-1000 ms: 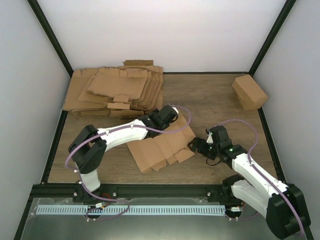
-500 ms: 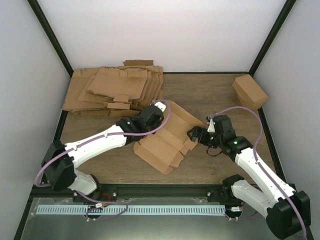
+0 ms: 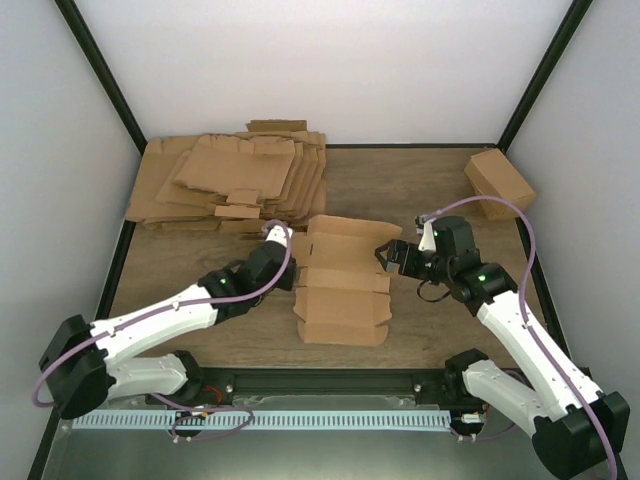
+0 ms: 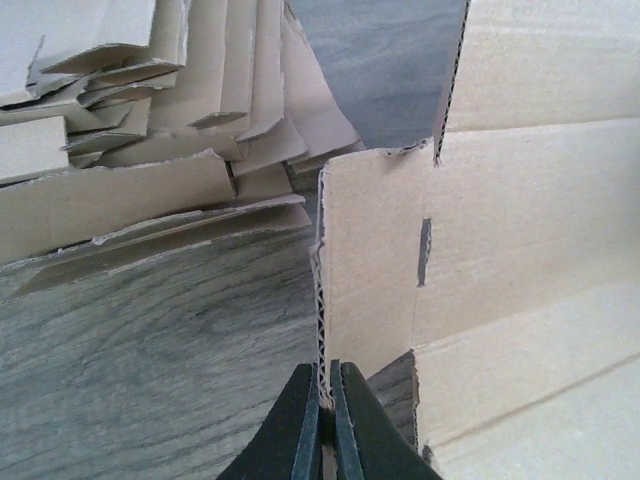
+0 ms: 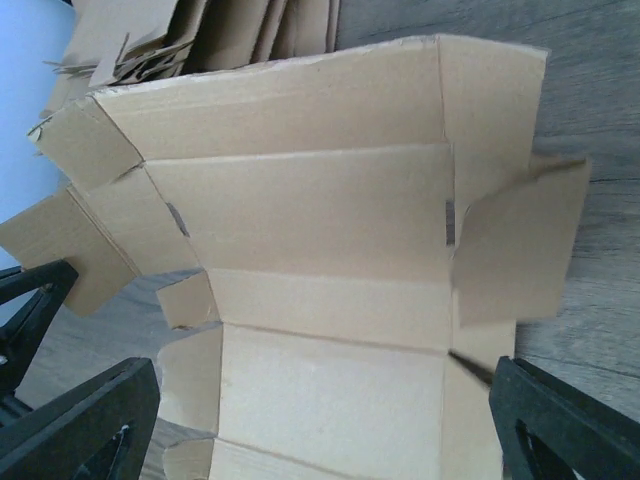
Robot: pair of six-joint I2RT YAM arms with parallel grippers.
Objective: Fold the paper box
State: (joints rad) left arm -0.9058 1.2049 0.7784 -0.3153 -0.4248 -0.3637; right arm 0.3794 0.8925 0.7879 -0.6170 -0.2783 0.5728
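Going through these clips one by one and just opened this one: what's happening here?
Two robot arms are working on the paper box, a die-cut sheet mid-table and only partly folded into shape. The left gripper is shut on a flap at the sheet's left edge. The right gripper is open at its right edge, holding nothing. A pile of like sheets lies far left, and a cardboard cuboid far right.
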